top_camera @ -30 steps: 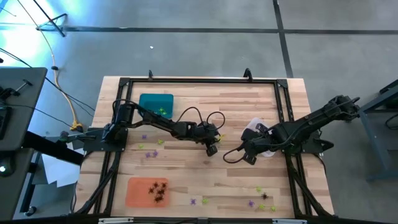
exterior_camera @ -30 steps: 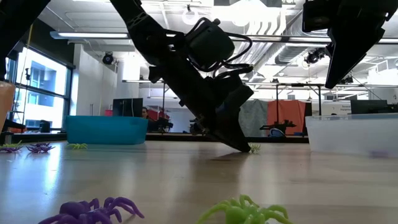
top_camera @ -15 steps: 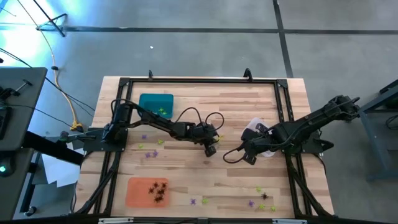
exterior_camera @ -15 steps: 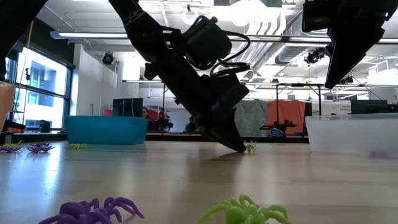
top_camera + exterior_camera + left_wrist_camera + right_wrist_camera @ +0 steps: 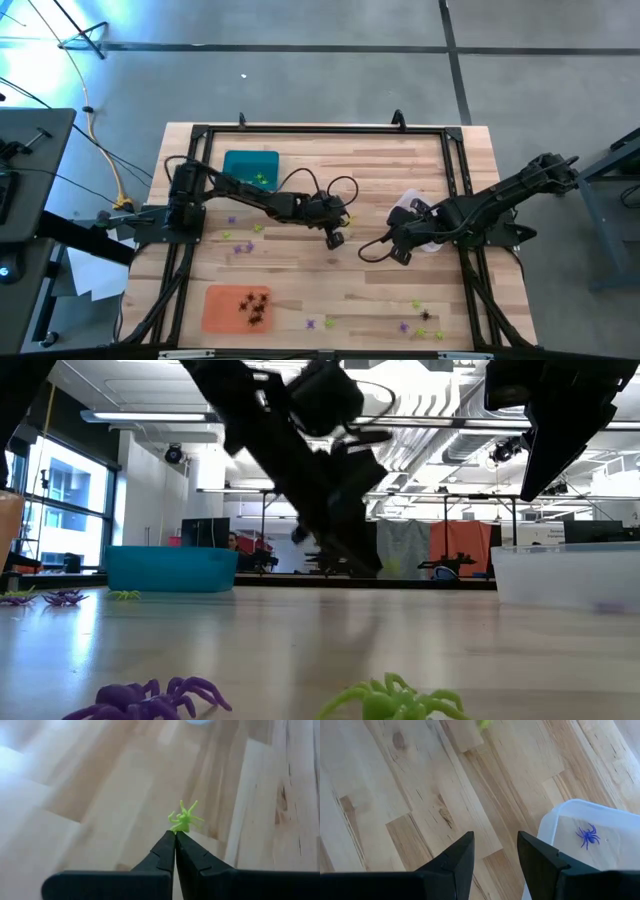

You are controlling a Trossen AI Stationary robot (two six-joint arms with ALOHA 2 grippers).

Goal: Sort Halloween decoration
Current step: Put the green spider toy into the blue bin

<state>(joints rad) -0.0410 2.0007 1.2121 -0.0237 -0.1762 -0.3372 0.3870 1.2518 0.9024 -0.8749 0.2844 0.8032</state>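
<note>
Left fingers (image 5: 175, 836) pinch a spiky yellow-green plastic spider (image 5: 184, 818) (right fingers (image 5: 494, 851) parted, empty).

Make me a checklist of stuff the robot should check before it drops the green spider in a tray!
1. Left hand shut on the yellow-green spider: ok.
2. Spider lifted clear of the table: ok, the low view shows the hand up off the wood.
3. Teal tray already holds yellow-green pieces, so it looks like the matching one: ok.
4. Left hand over the teal tray: not ok, it is mid-table.
5. Right hand out of the way: ok, open, beside the clear tray.
6. Grip firm enough for the trip: cannot tell.
</note>
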